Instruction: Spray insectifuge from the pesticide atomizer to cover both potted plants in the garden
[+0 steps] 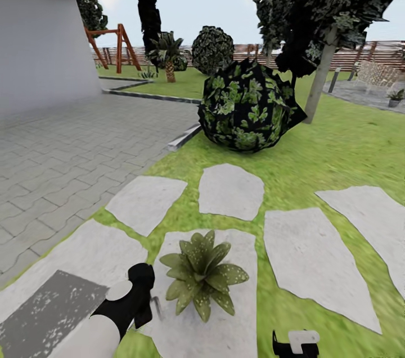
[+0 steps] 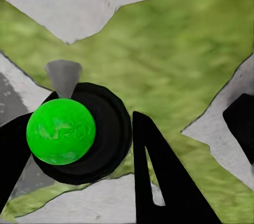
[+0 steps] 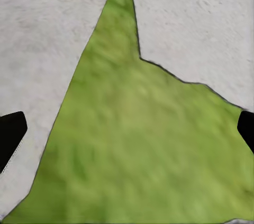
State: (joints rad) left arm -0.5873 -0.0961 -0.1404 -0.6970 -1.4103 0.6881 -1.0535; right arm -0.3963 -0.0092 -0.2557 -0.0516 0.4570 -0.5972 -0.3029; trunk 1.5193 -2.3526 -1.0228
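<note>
- One potted plant [image 1: 202,273] sits on a grey stepping stone [image 1: 315,256] right in front of me. Its leaves carry fine whitish specks [image 1: 236,274], most visible toward the tips. I judge that to be insectifuge already landed, though I cannot say the cover is complete.
- A second small plant in a pot [image 1: 395,97] stands far off to the right on the paved patio, near the slatted fence [image 1: 360,54]. It is too small from here to tell whether it is sprayed. I take it as the work left, with a drive across the lawn needed first.
- Pesticide atomizer [image 2: 79,131]: in the left wrist view I look straight down on a bright green round top set in a dark disc, with a pale grey nozzle pointing away. It sits between the dark fingers [image 2: 164,182] of the left gripper [image 1: 147,304], so I read the jaws as closed around the bottle.
- Left arm: reaches forward low, wrist just beside the near plant, to its left, the gripper over the stone's edge.
- Right gripper [image 3: 127,134]: fingertips sit at opposite edges of its wrist view, jaws spread wide, nothing between them, grass and stone below. Head view shows it low at my right, well clear of the plant.
</note>
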